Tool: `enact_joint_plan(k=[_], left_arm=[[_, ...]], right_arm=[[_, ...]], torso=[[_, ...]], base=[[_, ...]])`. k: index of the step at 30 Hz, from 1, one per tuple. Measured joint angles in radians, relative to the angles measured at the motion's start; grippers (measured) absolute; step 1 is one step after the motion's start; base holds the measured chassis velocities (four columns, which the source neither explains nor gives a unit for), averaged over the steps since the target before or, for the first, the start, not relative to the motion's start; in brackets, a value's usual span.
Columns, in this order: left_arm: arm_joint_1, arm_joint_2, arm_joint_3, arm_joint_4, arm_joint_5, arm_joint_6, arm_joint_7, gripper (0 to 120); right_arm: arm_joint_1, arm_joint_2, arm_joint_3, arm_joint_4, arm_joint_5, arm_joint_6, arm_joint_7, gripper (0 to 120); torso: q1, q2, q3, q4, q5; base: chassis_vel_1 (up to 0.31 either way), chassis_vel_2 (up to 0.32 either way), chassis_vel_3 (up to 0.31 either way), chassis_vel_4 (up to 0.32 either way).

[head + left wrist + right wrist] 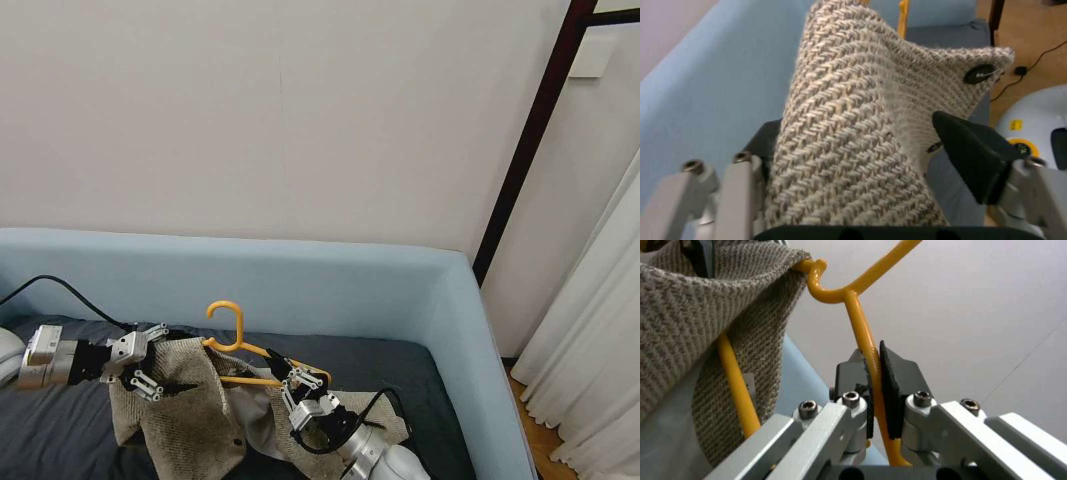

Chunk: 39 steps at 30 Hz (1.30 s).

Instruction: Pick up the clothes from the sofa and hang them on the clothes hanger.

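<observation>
A beige knit cardigan (190, 400) lies on the sofa's dark seat, with its upper edge draped over one arm of an orange wire hanger (235, 345). My left gripper (152, 360) reaches in from the left and is open, with the cardigan's fabric (853, 125) bunched between its spread fingers. My right gripper (290, 378) comes up from the front and is shut on the hanger's other arm. In the right wrist view its pads (890, 375) clamp the orange wire (860, 315), and the knit (693, 315) hangs over the far arm. The hook points upward.
The light blue sofa back (300, 280) runs behind the work, and its right arm (470, 340) closes that side. A black cable (70, 290) trails over the seat behind my left arm. A dark pole (530, 130) and white curtains (600, 350) stand to the right.
</observation>
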Motion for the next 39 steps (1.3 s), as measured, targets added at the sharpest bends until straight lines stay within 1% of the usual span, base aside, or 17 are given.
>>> enact_joint_plan(k=[1,5,7,11,12,16,17,18,20,23,25,27,28,31,36,38,39], left_arm=[[0.0,0.0,0.0,0.0,0.0,0.0,0.0,69],[-0.079,-0.026,0.068,0.025,-0.004,0.003,0.028,51],[-0.095,-0.032,0.079,0.03,-0.004,0.003,0.033,47],[-0.168,-0.052,0.135,0.056,-0.008,0.003,0.051,29],[-0.168,-0.052,0.135,0.056,-0.008,0.003,0.051,29],[-0.244,-0.076,0.201,0.082,-0.011,0.004,0.085,12],[-0.244,-0.076,0.201,0.082,-0.011,0.004,0.085,12],[-0.27,-0.084,0.225,0.088,-0.011,0.005,0.102,8],[-0.318,-0.101,0.275,0.101,-0.011,0.011,0.134,8],[-0.341,-0.109,0.298,0.109,-0.011,0.017,0.148,8],[-0.365,-0.119,0.323,0.121,-0.012,0.024,0.149,8],[-0.372,-0.122,0.331,0.125,-0.012,0.027,0.141,8],[-0.381,-0.126,0.338,0.13,-0.011,0.033,0.125,8],[-0.398,-0.136,0.344,0.144,-0.009,0.051,0.068,8],[-0.405,-0.14,0.343,0.148,-0.009,0.065,0.002,8],[-0.404,-0.14,0.333,0.143,-0.015,0.069,-0.018,8],[-0.404,-0.14,0.333,0.143,-0.015,0.069,-0.018,8]], right_arm=[[0.0,0.0,0.0,0.0,0.0,0.0,0.0,4],[0.009,0.009,-0.001,-0.013,-0.004,0.009,0.0,4],[0.012,0.011,-0.002,-0.015,-0.004,0.009,0.0,4],[0.026,0.013,-0.005,-0.025,0.003,0.009,0.003,4],[0.026,0.013,-0.005,-0.025,0.003,0.009,0.003,4],[0.032,0.018,-0.007,-0.029,0.017,0.009,0.011,0],[0.032,0.018,-0.007,-0.029,0.017,0.009,0.011,0],[0.033,0.018,-0.008,-0.029,0.022,0.007,0.012,0],[0.035,0.018,-0.008,-0.028,0.037,-0.004,0.019,0],[0.036,0.018,-0.008,-0.024,0.058,-0.019,0.031,0],[0.031,0.013,-0.011,-0.011,0.116,-0.04,0.044,10],[0.026,0.01,-0.013,-0.006,0.138,-0.042,0.048,14],[0.017,0.005,-0.016,0.002,0.169,-0.039,0.051,19],[-0.011,-0.014,-0.024,0.013,0.245,0.014,0.017,32],[-0.039,-0.041,-0.021,-0.021,0.26,0.07,-0.078,48],[-0.048,-0.06,-0.012,-0.047,0.243,0.05,-0.141,58],[-0.048,-0.06,-0.012,-0.047,0.243,0.05,-0.141,58]], torso=[[0.0,0.0,0.0,0.0,0.0],[0.0,0.0,0.0,-0.0001,-0.0001],[0.0,0.0,0.0,-0.0002,-0.0001],[0.0,0.0,0.0,0.0,0.0],[0.0,0.0,0.0,0.0,0.0],[0.0,0.0,0.0,0.0,-0.0001],[0.0,0.0,0.0,0.0,-0.0001],[0.0,0.0,0.0,0.0,0.0],[0.0,0.0,0.0,-0.0001,-0.0001],[0.0,0.0,0.0,-0.0001,-0.0001],[0.0,0.0,0.0,0.0001,0.0001],[0.0,0.0,0.0,0.0001,0.0],[0.0,0.0,0.0,0.0001,0.0],[0.0,0.0,0.0,-0.0001,0.0],[0.0,0.0,0.0,-0.0001,0.0001],[0.0,0.0,0.0,0.0,-0.0001],[0.0,0.0,0.0,0.0,-0.0001]], base=[[0.0,0.0,0.0,0.0],[0.0,0.0,0.0,0.0],[0.0,0.0,0.0,0.0],[0.0,0.0,0.0,0.0],[0.0,0.0,0.0,0.0],[0.0,0.0,0.0,0.0],[0.0,0.0,0.0,0.0],[0.0,0.0,0.0,0.0],[0.0,0.0,0.0,0.0],[0.0,0.0,0.0,0.0],[0.0,0.0,0.0,0.0],[0.0,0.0,0.0,0.0],[0.0,0.0,0.0,0.0],[0.0,0.0,0.0,0.0],[0.0,0.0,0.0,0.0],[0.0,0.0,0.0,0.0],[0.0,0.0,0.0,0.0]])
